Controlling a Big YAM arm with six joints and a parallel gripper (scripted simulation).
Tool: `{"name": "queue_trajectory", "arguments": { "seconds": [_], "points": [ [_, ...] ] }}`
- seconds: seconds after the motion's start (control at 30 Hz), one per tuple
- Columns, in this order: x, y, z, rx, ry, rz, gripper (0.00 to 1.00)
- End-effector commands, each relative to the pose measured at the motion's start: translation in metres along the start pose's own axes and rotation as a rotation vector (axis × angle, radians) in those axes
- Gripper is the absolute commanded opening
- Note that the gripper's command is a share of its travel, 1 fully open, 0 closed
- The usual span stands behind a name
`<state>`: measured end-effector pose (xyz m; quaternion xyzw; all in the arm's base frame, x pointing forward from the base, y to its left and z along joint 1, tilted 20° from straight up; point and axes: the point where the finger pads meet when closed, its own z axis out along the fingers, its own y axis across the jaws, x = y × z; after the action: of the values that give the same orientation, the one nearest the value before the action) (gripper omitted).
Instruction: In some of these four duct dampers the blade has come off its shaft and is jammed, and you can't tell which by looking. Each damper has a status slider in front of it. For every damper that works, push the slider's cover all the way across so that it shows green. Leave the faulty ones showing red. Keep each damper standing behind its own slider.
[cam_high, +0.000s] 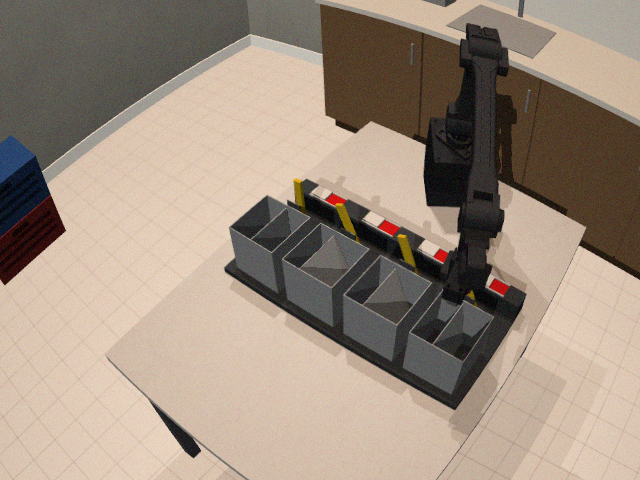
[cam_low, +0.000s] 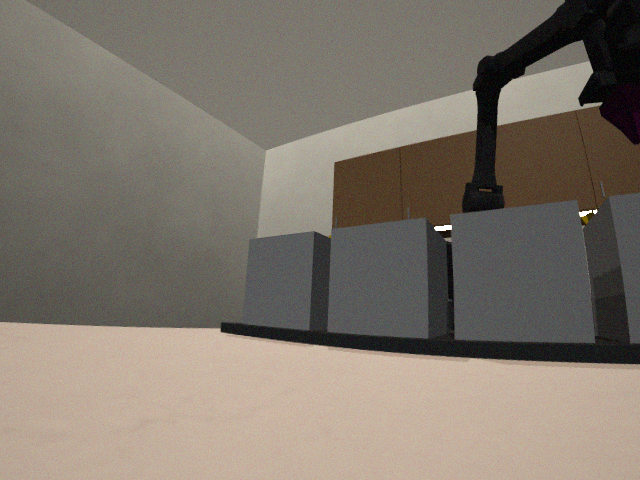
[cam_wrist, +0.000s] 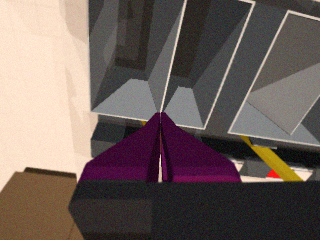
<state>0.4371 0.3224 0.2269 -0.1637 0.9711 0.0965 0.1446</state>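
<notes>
Wrist view: purple pincer (cam_wrist: 160, 120) clenched tight on nothing, tips together right at the near rim of the end damper (cam_wrist: 150, 65), in line with its blade edge (cam_wrist: 172, 60).

Likely step: probing the fourth damper (cam_high: 447, 343) with pinched tips as a poker, to check whether the blade or lever moves. Next move probably needs a gentle push on its yellow lever (cam_high: 471, 295), mostly hidden behind the wrist, or on the blade, then a look for the blade following. Free turn means slide the cover; jammed means leave red.

Top view: four grey open-top dampers in a row on a black base (cam_high: 242, 276) on the surface (cam_high: 248, 392). Each holds only a tilted blade, nothing else inside. First damper (cam_high: 266, 235), second (cam_high: 323, 268), third (cam_high: 385, 304).

Sliders behind the row, toward the arm: all four showing red, e.g. first slider (cam_high: 336, 198), fourth (cam_high: 498, 286). White covers (cam_high: 373, 218) not pushed across. No green anywhere, so none signed off yet.

Exterior view: only plain outer walls of the dampers visible, contents hidden.
</notes>
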Motion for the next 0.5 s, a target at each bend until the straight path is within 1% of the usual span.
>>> {"name": "queue_trajectory", "arguments": {
  "seconds": [0.0, 0.03, 0.1, 0.13, 0.47],
  "points": [
    [-0.0228, 0.0106, -0.0288, -0.021, -0.067, -0.158, 0.0],
    [-0.0227, 0.0106, -0.0288, -0.02, -0.067, -0.183, 0.0],
    [-0.0227, 0.0106, -0.0288, -0.02, -0.067, -0.183, 0.0],
    [-0.0227, 0.0108, -0.0288, -0.018, -0.068, -0.247, 0.0],
    [-0.0225, 0.0115, -0.0288, -0.009, -0.07, -0.497, 0.0]
  ]
}}
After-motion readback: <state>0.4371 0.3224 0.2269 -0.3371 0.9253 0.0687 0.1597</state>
